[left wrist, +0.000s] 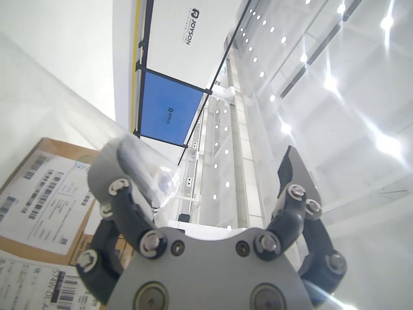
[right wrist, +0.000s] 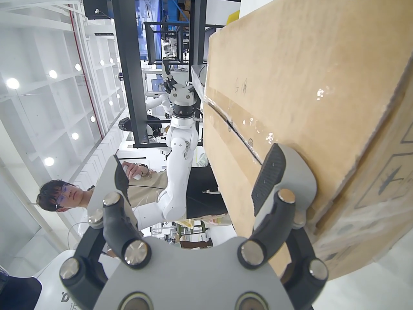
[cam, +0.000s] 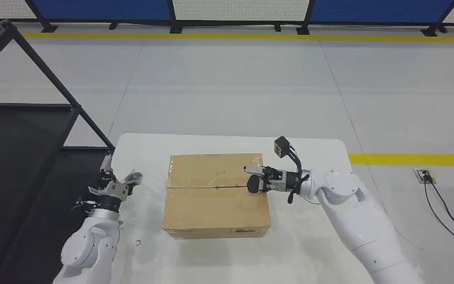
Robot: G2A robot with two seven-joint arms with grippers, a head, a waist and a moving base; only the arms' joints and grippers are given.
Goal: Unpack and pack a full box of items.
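Note:
A closed brown cardboard box (cam: 216, 195) sits in the middle of the white table (cam: 312, 153), with a taped seam (cam: 213, 187) across its top. My right gripper (cam: 251, 178) is open at the box's right end; in the right wrist view one finger (right wrist: 274, 175) lies on the box top (right wrist: 290, 82) by the slit seam (right wrist: 235, 130), the other is off the box. My left gripper (cam: 119, 180) stands open left of the box, pointing up. A strip of clear tape (left wrist: 96, 120) clings to one finger (left wrist: 122, 166). The labelled box side (left wrist: 48, 188) shows beside it.
A black metal frame (cam: 50, 135) stands off the table's left side. Bare table surface lies behind the box and to its right. The left arm (right wrist: 182, 124) shows past the box's far end in the right wrist view.

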